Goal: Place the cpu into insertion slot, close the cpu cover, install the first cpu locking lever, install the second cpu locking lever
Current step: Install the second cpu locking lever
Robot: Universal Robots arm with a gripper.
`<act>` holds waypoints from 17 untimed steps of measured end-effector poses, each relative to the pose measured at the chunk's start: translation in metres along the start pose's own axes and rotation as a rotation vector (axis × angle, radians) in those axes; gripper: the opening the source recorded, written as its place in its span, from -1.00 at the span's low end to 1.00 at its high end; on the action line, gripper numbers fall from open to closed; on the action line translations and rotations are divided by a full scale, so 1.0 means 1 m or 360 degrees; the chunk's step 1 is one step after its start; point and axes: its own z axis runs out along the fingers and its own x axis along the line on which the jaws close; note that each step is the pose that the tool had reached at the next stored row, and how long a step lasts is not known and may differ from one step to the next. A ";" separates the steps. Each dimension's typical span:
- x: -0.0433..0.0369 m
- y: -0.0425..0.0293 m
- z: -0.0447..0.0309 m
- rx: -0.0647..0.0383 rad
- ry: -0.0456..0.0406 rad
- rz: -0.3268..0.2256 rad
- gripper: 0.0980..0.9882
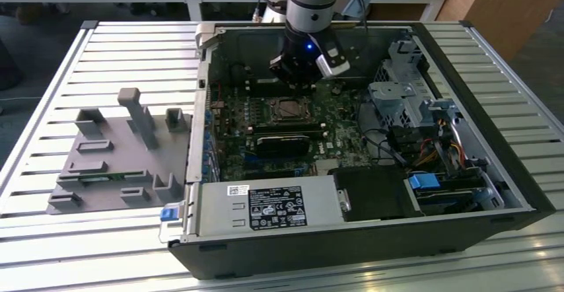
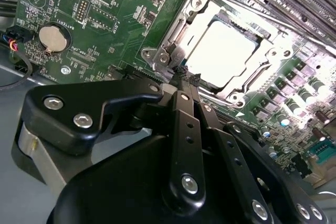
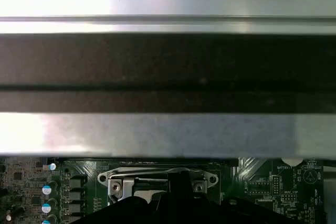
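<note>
The cpu (image 2: 223,51) lies in the insertion slot (image 1: 286,109) on the green board, its silver top glaring bright. The cpu cover (image 2: 236,18) lies flat around it as a silvery frame. My gripper (image 2: 184,74) is shut, its black fingers pressed together with the tip at the socket's rim, beside a corner of the frame. I cannot tell whether a locking lever is under the tip. In the exterior view the gripper (image 1: 298,80) hangs just behind the socket, inside the open computer case. In the first wrist view the gripper (image 3: 178,187) is a dark shape in front of the cover (image 3: 157,174).
A silver labelled box (image 1: 269,206) sits at the case's front. A metal drive cage (image 1: 405,100) and cables stand at the exterior view's right. Long black slots (image 1: 282,133) run in front of the socket. A grey fixture (image 1: 115,153) lies on the slatted table. The case wall (image 3: 168,61) is close.
</note>
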 end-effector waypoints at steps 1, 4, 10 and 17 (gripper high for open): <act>0.0000 -0.0005 0.0000 0.0000 0.0000 0.0000 -0.98; 0.0000 -0.0021 -0.0001 0.0000 0.0000 0.0000 -0.98; -0.0001 -0.0049 -0.0002 0.0000 0.0000 0.0000 -0.98; -0.0002 -0.0116 -0.0006 0.0000 0.0000 0.0000 -0.98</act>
